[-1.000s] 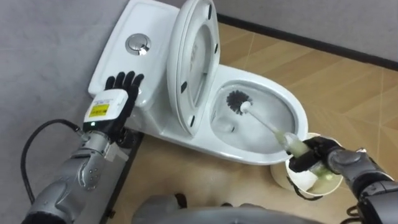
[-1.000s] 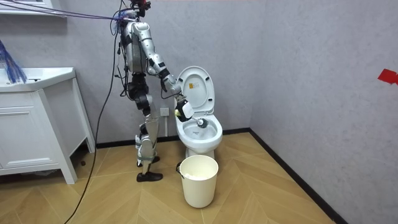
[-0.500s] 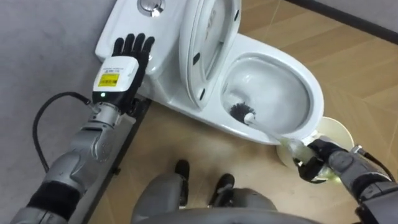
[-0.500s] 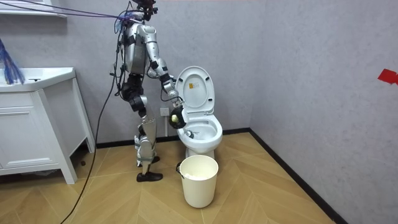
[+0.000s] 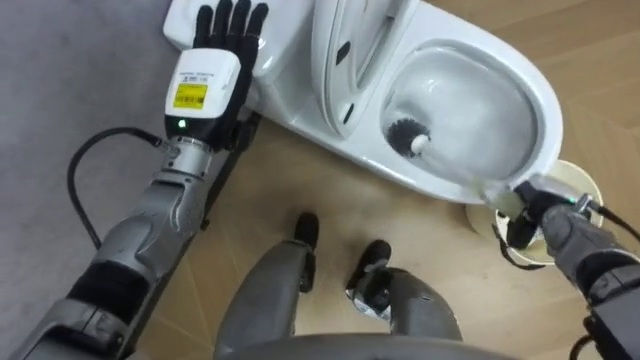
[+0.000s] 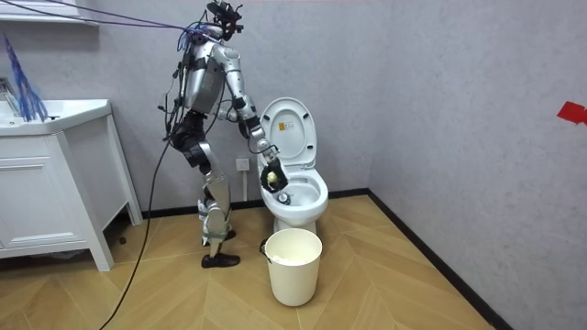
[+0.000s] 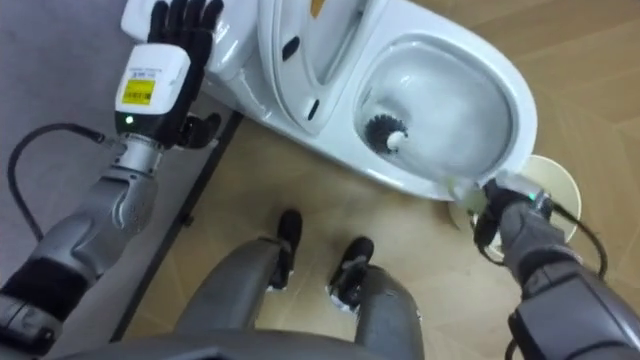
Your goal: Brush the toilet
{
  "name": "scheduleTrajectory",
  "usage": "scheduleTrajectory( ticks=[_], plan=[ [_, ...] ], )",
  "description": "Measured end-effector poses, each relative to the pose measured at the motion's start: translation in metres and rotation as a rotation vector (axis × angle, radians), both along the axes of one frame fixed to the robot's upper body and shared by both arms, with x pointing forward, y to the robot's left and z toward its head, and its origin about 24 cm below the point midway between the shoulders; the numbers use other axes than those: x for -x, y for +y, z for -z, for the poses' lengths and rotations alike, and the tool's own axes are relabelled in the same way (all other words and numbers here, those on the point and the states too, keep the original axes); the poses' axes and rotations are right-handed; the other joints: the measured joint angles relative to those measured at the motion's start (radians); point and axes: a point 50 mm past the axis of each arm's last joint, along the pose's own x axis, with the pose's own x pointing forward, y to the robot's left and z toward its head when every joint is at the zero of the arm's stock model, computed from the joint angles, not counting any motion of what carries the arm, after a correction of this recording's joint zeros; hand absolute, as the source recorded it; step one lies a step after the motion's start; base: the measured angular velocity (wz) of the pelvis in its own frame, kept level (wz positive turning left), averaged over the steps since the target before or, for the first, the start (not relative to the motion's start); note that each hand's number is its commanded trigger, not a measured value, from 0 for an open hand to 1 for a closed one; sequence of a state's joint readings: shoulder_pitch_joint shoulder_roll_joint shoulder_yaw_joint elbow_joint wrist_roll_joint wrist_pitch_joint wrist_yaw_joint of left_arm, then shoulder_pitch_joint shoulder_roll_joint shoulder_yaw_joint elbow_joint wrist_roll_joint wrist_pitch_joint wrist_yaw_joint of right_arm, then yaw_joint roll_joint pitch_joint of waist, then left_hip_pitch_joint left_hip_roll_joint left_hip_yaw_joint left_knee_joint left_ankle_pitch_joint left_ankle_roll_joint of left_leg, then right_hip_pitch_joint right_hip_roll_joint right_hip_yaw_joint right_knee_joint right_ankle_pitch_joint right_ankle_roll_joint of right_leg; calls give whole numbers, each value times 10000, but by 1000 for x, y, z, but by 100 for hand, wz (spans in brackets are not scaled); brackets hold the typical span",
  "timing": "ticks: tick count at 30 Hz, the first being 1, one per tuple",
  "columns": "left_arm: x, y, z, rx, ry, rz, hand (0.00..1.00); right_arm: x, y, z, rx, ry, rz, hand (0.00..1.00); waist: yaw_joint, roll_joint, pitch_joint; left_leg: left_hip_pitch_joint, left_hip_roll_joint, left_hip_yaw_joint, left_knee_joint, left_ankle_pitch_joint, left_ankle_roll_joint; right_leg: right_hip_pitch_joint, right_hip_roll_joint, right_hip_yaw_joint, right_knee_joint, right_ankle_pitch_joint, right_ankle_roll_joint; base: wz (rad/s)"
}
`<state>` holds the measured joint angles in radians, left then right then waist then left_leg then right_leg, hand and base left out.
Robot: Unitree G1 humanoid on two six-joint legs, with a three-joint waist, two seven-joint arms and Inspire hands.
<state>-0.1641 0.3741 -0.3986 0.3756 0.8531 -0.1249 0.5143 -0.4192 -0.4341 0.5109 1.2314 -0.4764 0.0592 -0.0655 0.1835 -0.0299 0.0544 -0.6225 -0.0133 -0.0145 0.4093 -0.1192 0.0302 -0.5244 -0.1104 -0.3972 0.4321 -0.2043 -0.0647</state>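
Currently, right hand (image 5: 548, 218) grips the white-handled black-bristled toilet brush (image 5: 408, 138), bristles inside the white ceramic toilet bowl (image 5: 541, 92); left hand (image 5: 215, 62) lies flat and open on the white cistern (image 5: 283, 45).

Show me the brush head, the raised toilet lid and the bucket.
brush head (image 5: 404, 133), left eye view, dark bristles
toilet lid (image 6: 289, 133), room view, inner face
bucket (image 6: 293, 280), room view, front wall

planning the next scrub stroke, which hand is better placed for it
Right. The right hand is curled round the toilet brush, its head in the bowl; the left hand lies open on the tank.
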Motion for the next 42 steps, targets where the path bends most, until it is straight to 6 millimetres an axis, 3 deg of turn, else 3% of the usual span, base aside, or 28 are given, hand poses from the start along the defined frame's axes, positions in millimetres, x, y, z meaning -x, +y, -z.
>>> scheduleTrajectory(
  ticks=[5, 10, 15, 17, 20, 25, 30, 31, 34, 36, 38, 42],
  plan=[
    [-15, -6, -21, -292, -990, 619, 0, -44, 5, -34, -135, -1146, 462, 100, 430, -435, 271, -606, 14, -6, 215, 126, -73, -654, -97, -78, 376, -129, -158, 4],
    [-18, -2, -27, -444, -1670, 632, 0, -60, 6, -50, -515, -1769, 1045, 100, 417, -695, 408, -742, -32, 125, 279, 136, -65, -966, -233, 114, 840, -223, -178, -4],
    [-27, 3, -34, -583, -2482, 404, 0, -73, 9, -63, -1516, -2439, 1937, 100, 311, -945, 427, -1148, 4, 130, 636, 137, -65, -1388, -249, 187, 1129, -236, -239, -3],
    [-28, 6, -34, -720, -2640, 253, 0, -76, 10, -66, -1800, -2643, 2187, 100, 175, -1038, 469, -1157, 4, 148, 714, 137, -65, -1413, -260, 232, 1245, -235, -245, -2],
    [-30, 16, -38, -1029, -2843, 78, 0, -78, 4, -73, -2482, -3131, 2947, 100, -53, -1221, 446, -1278, 13, 180, 889, 137, -62, -1546, -294, 264, 1358, -226, -274, -4],
    [-33, 18, -41, -1173, -2926, -168, 0, -80, 1, -77, -3009, -3414, 3449, 100, -284, -1331, 448, -1436, -42, 175, 1090, 178, 3, -1718, -407, 259, 1614, -244, -288, 1],
    [-35, 18, -38, -1281, -2782, -407, 0, -79, 2, -75, -2860, -3278, 3205, 100, -439, -1270, 431, -1468, -91, 121, 1275, 184, 58, -1689, -469, 213, 1739, -193, -269, 2],
    [-36, 17, -36, -1266, -2711, -431, 0, -78, 3, -74, -2673, -3198, 3002, 100, -431, -1181, 432, -1468, -88, 91, 1289, 185, 60, -1638, -461, 157, 1717, -169, -263, 5],
    [-37, 10, -31, -1194, -2373, -468, 0, -78, 10, -70, -1744, -2820, 1897, 100, -298, -784, 429, -1432, -66, -7, 1296, 158, 73, -1488, -367, 100, 1545, -105, -177, 2],
    [-37, 2, -26, -1016, -2027, -399, 0, -71, 17, -59, -909, -2243, 889, 100, -82, -344, 380, -1419, -143, -13, 1265, 155, 104, -1478, -440, 59, 1556, -87, -146, 0],
    [-36, -4, -21, -895, -1857, -344, 0, -62, 23, -45, -72, -1479, 198, 100, 114, -59, 323, -1406, -150, 12, 1241, 163, 118, -1477, -424, 94, 1524, -56, -163, -5],
    [-31, -3, -16, -866, -1684, -429, 0, -56, 37, -34, 117, -1173, -47, 100, 162, 206, 175, -1407, -82, 30, 1077, 191, 71, -1475, -271, 100, 1271, 23, -227, -7]
  ],
)
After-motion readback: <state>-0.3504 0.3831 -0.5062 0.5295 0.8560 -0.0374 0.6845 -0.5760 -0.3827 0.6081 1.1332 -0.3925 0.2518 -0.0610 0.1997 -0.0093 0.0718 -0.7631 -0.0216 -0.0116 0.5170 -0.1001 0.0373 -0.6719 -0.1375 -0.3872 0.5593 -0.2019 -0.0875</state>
